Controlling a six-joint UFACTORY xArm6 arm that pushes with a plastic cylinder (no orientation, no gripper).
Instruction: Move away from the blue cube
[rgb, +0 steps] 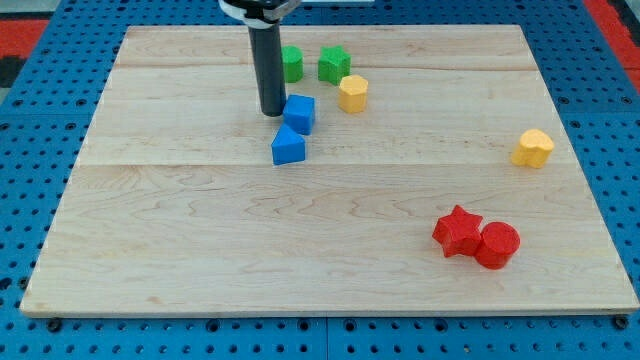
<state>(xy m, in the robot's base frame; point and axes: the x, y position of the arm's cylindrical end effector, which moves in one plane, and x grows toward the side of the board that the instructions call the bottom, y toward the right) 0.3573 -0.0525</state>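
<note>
Resting on the wooden board (200, 260), my tip (271, 113) sits just to the view's left of the blue cube (300, 113), so close that I cannot tell whether the two touch or stand a hair apart. No jaws belong to this arm — it ends in a plain dark rod, so nothing here opens or clamps.

No brand, label or writing can be read on the blocks, the board or the rod.

Eight blocks lie on the board, two of each colour. Blue: the cube beside my tip, and a second blue block (288, 146) of a less regular shape, just toward the view's bottom from the tip and close under the cube. Green: a rounded green block (290, 63) partly hidden behind the rod, toward the view's top from the tip, and a green star-like block (334, 64) a little further to the view's right. Yellow: one yellow block (352, 93) near the cube on its right side, and another yellow block (534, 148) well apart, far to the view's right of the tip. Red: a red star (458, 231) and a red cylinder (497, 244), touching each other — both well away from the tip, toward the view's lower right.

Around the board lies a blue perforated surface (40, 150).
</note>
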